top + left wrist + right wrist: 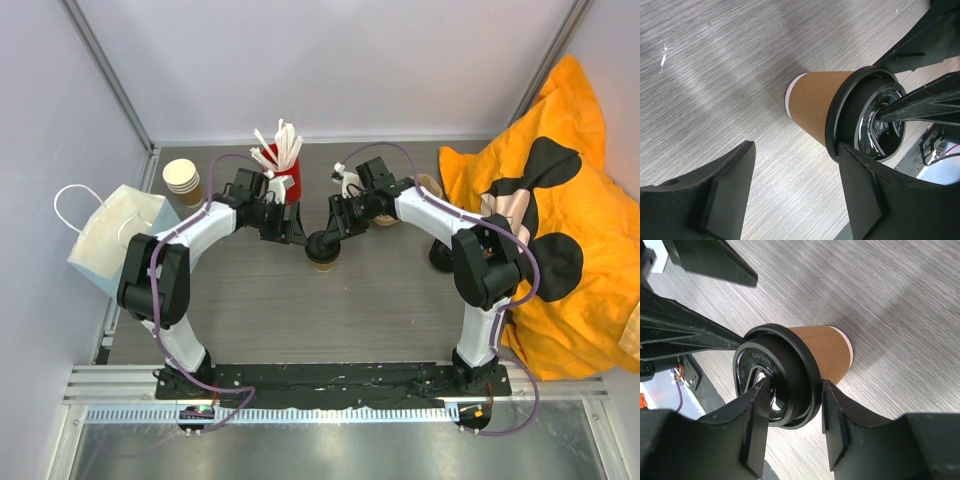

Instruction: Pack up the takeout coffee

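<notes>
Seven entries, left to right.

1. White paper bag (112,232), with handles, at the left margin of the surface (260,310). Well apart from the cup. Presumably the destination for packing.
2. Stack of spare kraft cups (182,178), far left corner, just beside the bag. No visible part in the job.
3. Red cup of white sticks (284,170), upright at the back, close behind the left arm's wrist.
4. Left hand (796,150): released, fingers spread wide. One finger just beside the lid rim, the other well apart from the paper wall. Probably placed to steady or guard rather than to grasp.
5. Takeout coffee (322,250): tan paper cup capped with a black lid (795,360), standing mid-surface between the two hands. Base down on the surface, lid and mouth pointing up. Long axis vertical, wider end uppermost. Not yet in the bag.
6. Right hand (795,390): loosening its hold on the coffee at lid height, one finger to each side of the rim as far as the wrist view shows. Judged a hold for seating the lid or for lifting.
7. Orange cloth with black shapes (560,150), heaped at the right edge, well apart from the cup.
</notes>
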You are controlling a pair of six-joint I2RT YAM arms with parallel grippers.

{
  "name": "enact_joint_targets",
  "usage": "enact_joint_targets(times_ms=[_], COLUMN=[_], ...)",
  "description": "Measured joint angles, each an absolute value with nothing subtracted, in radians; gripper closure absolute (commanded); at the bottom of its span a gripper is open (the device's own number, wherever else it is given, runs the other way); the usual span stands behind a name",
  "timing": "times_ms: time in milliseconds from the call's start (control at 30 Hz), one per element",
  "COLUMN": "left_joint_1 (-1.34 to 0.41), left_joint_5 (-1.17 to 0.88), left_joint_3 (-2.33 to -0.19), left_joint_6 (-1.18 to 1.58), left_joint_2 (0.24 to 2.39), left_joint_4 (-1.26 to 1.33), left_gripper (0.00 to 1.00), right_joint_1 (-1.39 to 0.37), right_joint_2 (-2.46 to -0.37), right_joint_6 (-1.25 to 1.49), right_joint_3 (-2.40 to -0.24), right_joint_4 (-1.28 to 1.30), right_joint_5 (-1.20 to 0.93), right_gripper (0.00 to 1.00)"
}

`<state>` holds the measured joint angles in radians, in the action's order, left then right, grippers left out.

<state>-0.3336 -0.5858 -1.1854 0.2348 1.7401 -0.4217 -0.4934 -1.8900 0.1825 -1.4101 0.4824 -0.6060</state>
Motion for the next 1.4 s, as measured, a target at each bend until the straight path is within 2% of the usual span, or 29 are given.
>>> enact_joint_targets(times_ms=[533, 700, 767, 1033, 1400], left_joint_1=[-0.334, -0.333, -0.333, -0.333, -0.317], left_joint_5=[-0.621, -0.644, -0.649, -0.613, -0.306], left_joint_3=[-1.390, -1.464, -1.502, -1.710, -1.750], left_joint_6=[0.221, 0.200, 0.188, 0.085, -0.044], left_joint_2=[1.740, 1.720, 1.690, 1.501, 1.269], left_joint_4=[-0.472, -0.540, -0.580, -0.754, -0.977], left_gripper=[0.19, 0.05, 0.00, 0.00, 0.00], right_joint_1=[-0.477, -0.451, -0.434, -0.419, -0.582], right_joint_2=[-1.890, -1.889, -1.889, -1.830, -1.591], right_joint_6=[0.125, 0.062, -0.001, -0.426, -1.012], right_joint_3=[-1.498, -1.534, -1.569, -1.780, -1.547], right_joint_4=[0.561, 0.603, 0.633, 0.907, 1.015], right_joint_5=[-0.607, -0.596, -0.591, -0.598, -0.510], right_gripper=[0.40, 0.34, 0.34, 0.38, 0.39])
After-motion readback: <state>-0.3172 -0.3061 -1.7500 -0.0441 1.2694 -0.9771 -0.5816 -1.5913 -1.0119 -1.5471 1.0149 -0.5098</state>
